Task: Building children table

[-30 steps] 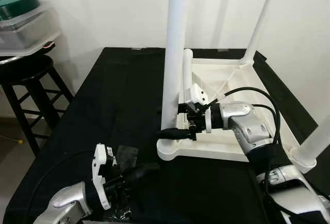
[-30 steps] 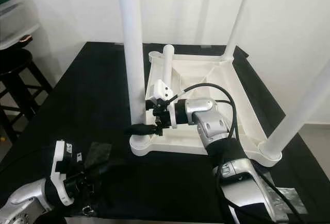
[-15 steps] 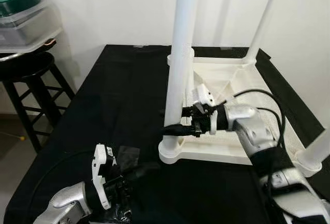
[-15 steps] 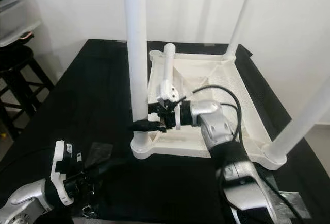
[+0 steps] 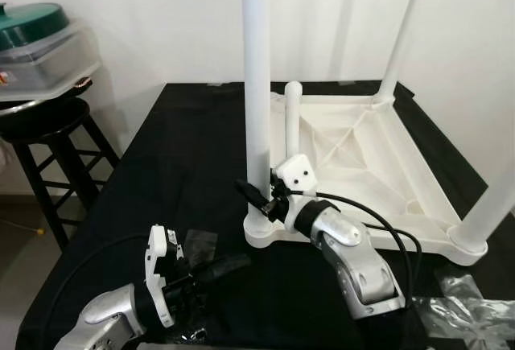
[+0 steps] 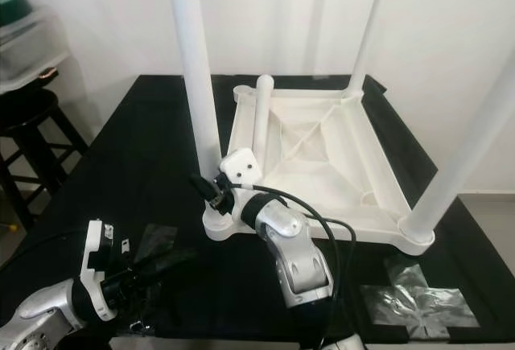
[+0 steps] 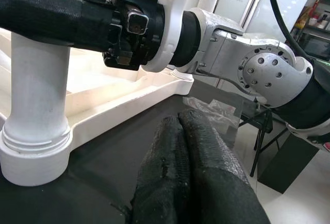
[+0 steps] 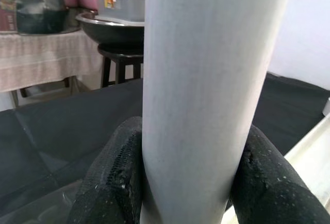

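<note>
Upturned white tabletop (image 5: 378, 157) lying on black-covered table (image 5: 177, 165) by white wall. Near-corner leg (image 5: 257, 100) being gripped by right gripper (image 5: 256, 197) jaws. Left gripper (image 5: 221, 265) jaws closed, empty. Stool (image 5: 44, 121) standing alongside.

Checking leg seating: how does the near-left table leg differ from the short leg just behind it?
The near-left leg stands upright in the corner socket of the upturned tabletop, and the right gripper is clamped around it low down. The short leg is ungripped and its top sits much lower; its base is hidden, so seating is unclear. Both are plain white round tubes.
</note>
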You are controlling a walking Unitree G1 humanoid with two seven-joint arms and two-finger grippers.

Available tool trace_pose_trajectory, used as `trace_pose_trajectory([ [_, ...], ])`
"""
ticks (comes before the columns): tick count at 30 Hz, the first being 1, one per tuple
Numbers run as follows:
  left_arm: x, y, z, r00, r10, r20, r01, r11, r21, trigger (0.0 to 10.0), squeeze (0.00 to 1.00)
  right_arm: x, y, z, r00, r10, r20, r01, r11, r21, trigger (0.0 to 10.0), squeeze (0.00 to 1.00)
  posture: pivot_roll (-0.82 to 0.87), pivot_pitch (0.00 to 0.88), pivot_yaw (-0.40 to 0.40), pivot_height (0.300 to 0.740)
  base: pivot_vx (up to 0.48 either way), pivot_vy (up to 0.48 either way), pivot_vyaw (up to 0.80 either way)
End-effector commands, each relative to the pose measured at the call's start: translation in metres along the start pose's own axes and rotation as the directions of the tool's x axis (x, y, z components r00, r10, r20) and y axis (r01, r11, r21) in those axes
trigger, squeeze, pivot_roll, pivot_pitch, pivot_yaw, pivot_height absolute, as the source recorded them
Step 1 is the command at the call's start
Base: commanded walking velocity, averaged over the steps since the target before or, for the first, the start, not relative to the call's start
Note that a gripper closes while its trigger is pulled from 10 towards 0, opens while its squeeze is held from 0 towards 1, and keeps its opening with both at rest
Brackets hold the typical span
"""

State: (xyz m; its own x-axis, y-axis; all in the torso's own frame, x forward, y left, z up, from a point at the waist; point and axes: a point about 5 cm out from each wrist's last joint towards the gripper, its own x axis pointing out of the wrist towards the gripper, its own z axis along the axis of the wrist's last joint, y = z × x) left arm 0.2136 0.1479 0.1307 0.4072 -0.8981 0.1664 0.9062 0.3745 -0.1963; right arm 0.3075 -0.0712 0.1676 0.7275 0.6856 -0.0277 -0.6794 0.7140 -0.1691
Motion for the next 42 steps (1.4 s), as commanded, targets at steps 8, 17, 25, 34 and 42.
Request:
trace_pose_trajectory([
  [8, -0.001, 0.001, -0.003, 1.000, 0.004, -0.016, -0.004, 1.000, 0.000, 10.0, 0.00, 0.002, 0.000, -0.009, 0.989, 0.124, -0.083, -0.122, 0.992, 0.033, 10.0, 1.00, -0.01, 0.026, -0.005, 0.740, 0.000, 0.000, 0.00],
  [17, 0.001, 0.001, -0.002, 1.000, 0.001, -0.011, -0.001, 1.000, 0.000, 10.0, 0.00, 0.004, -0.004, 0.018, 0.850, 0.526, -0.015, -0.525, 0.846, -0.098, 10.0, 0.00, 0.00, 0.032, -0.014, 0.740, 0.000, 0.000, 0.00],
  [25, 0.001, -0.001, -0.002, 1.000, 0.001, -0.009, -0.001, 1.000, 0.001, 10.0, 0.00, 0.014, -0.035, 0.029, 0.789, 0.614, 0.000, -0.614, 0.788, -0.047, 10.0, 0.00, 0.01, 0.042, -0.018, 0.740, 0.000, 0.000, 0.00],
  [34, 0.001, -0.002, -0.002, 1.000, 0.003, -0.009, -0.003, 1.000, -0.001, 10.0, 0.00, 0.017, -0.052, 0.023, 0.787, 0.617, 0.001, -0.617, 0.787, -0.011, 0.0, 0.00, 0.01, 0.048, -0.019, 0.740, 0.000, 0.000, 0.00],
  [42, 0.001, -0.002, -0.002, 1.000, 0.002, -0.008, -0.002, 1.000, -0.002, 10.0, 0.00, 0.013, -0.055, 0.019, 0.835, 0.550, 0.029, -0.550, 0.835, -0.014, 0.0, 0.00, 0.00, 0.049, -0.013, 0.740, 0.000, 0.000, 0.00],
])
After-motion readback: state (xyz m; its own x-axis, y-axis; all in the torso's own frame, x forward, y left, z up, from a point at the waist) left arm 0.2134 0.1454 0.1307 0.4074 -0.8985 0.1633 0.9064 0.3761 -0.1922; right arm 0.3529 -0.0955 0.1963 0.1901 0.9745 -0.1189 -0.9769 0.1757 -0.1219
